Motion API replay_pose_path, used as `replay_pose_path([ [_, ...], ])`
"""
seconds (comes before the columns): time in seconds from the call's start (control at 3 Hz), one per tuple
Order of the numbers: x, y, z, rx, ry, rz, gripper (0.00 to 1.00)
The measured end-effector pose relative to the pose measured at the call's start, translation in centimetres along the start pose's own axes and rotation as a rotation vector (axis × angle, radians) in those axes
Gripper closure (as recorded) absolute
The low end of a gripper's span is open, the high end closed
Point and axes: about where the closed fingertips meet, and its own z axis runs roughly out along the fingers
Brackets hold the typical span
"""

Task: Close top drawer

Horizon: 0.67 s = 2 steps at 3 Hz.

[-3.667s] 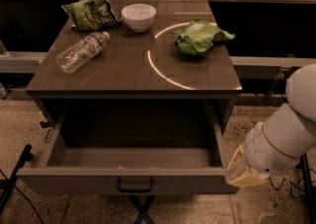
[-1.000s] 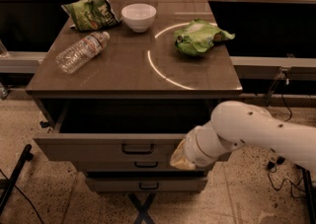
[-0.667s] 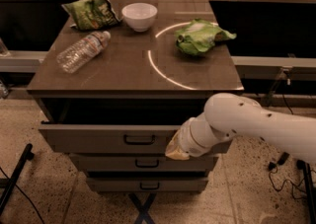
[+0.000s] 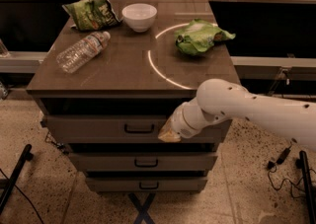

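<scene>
- The surface (image 4: 123, 67) is the dark brown top of a drawer cabinet, smooth and faintly glossy, with a thin bright arc (image 4: 157, 70) curving across its right half.
- The floor (image 4: 49, 178) is pale speckled stone. A black X marks the floor in front of the cabinet, a black leg (image 4: 15, 178) stands at the left, and cables (image 4: 281, 156) lie at the right.
- Behind the surface runs a dark recess under a pale shelf with metal uprights.
- A clear plastic bottle (image 4: 83, 51), ribbed, lies on its side at the left of the surface.
- A round white bowl (image 4: 139, 17) stands upright at the back centre. A crinkled green bag (image 4: 91, 13) lies just to its left.
- A second crumpled green bag (image 4: 200, 35) lies at the right, well apart from the bottle.
- The top drawer (image 4: 94, 128) is a wide grey-brown panel with a dark rectangular handle (image 4: 139, 129) at its centre. Its front sits just below the surface's front edge, with a dark band above it.
- Two slimmer drawers (image 4: 108, 161) lie beneath it, each with a similar handle.
- The white, rounded arm (image 4: 247, 107) reaches in from the right.
- The hand (image 4: 169, 134), with a yellowish tip, is against the top drawer's front, just right of the handle and slightly below it.
- The hand is clenched; it holds nothing visible.
</scene>
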Motion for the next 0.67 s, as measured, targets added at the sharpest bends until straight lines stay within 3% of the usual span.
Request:
replay_pose_path([
  [0.67,-0.19,0.42,0.11,0.002,-0.005,0.002,1.00],
])
